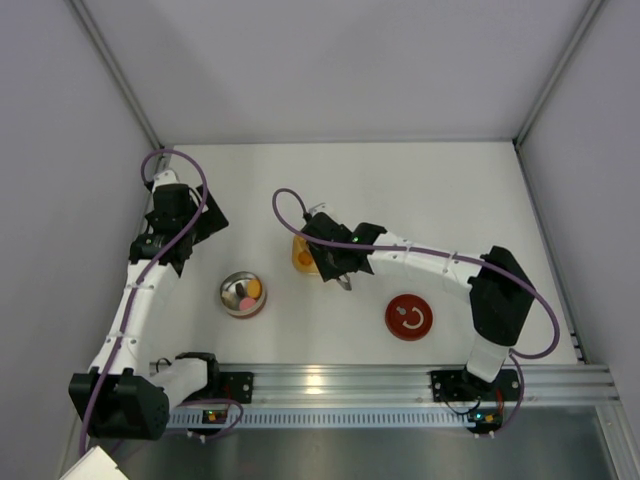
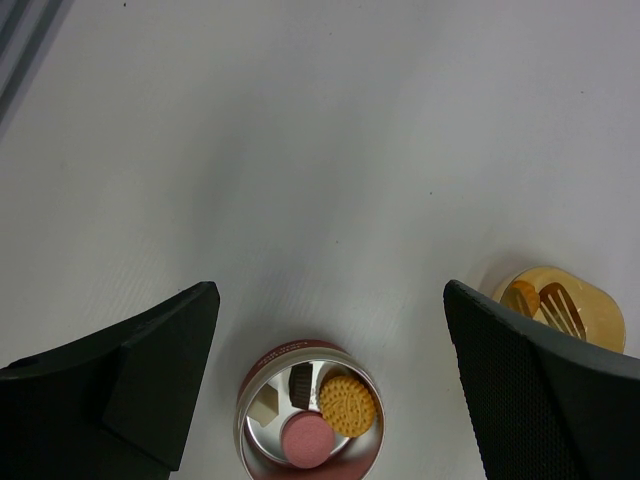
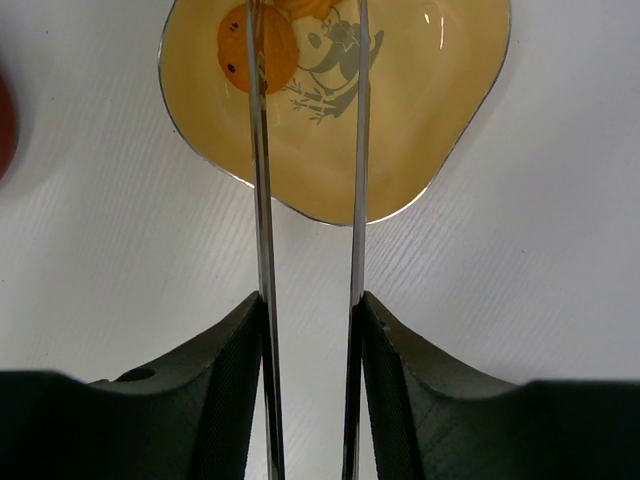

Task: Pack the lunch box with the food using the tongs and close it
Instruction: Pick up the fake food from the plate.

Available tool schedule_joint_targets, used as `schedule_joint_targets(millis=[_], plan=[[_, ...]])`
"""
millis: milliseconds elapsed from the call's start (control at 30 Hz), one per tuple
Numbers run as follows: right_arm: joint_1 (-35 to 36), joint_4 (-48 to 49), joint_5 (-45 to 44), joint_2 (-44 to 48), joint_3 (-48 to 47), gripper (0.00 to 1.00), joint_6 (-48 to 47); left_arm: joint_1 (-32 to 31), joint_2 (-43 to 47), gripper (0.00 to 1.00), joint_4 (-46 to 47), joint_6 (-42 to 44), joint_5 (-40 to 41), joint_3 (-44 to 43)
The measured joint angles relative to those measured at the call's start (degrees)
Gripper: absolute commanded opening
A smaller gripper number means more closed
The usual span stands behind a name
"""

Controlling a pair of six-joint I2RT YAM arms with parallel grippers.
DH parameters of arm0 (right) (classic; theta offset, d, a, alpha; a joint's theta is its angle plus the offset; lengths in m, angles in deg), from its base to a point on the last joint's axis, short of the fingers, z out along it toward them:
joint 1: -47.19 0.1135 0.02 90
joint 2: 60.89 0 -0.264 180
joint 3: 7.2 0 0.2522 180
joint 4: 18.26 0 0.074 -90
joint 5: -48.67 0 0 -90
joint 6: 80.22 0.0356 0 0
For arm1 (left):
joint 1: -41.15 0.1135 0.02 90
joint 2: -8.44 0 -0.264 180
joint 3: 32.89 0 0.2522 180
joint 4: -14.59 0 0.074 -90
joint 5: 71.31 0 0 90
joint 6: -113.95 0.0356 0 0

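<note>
The lunch box stands open in front of the left arm, silver with a red lower band. In the left wrist view the lunch box holds food: an orange biscuit, a pink disc, a dark brown piece and a pale piece. My left gripper hangs open above and behind it, holding nothing. My right gripper is shut on the tongs, whose two arms reach over the yellow dish. Their tips straddle an orange piece of food in the dish.
A flat red disc with a white mark lies on the table to the right of the dish, in front of the right arm. Grey walls close in the table on the left, right and back. The aluminium rail runs along the near edge.
</note>
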Motion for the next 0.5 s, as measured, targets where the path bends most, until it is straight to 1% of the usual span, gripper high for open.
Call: schedule_joint_targets(millis=[67, 167, 500], plan=[[-0.02, 0.0, 0.22, -0.04, 0.0, 0.35, 0.0, 0.0, 0.0, 0.99, 0.02, 0.0, 0.0, 0.0], [-0.07, 0.07, 0.33, -0.04, 0.0, 0.32, 0.0, 0.0, 0.0, 0.99, 0.02, 0.0, 0.0, 0.0], [-0.22, -0.17, -0.39, 1.2, 0.0, 0.3, 0.0, 0.0, 0.0, 0.99, 0.0, 0.0, 0.0, 0.0]])
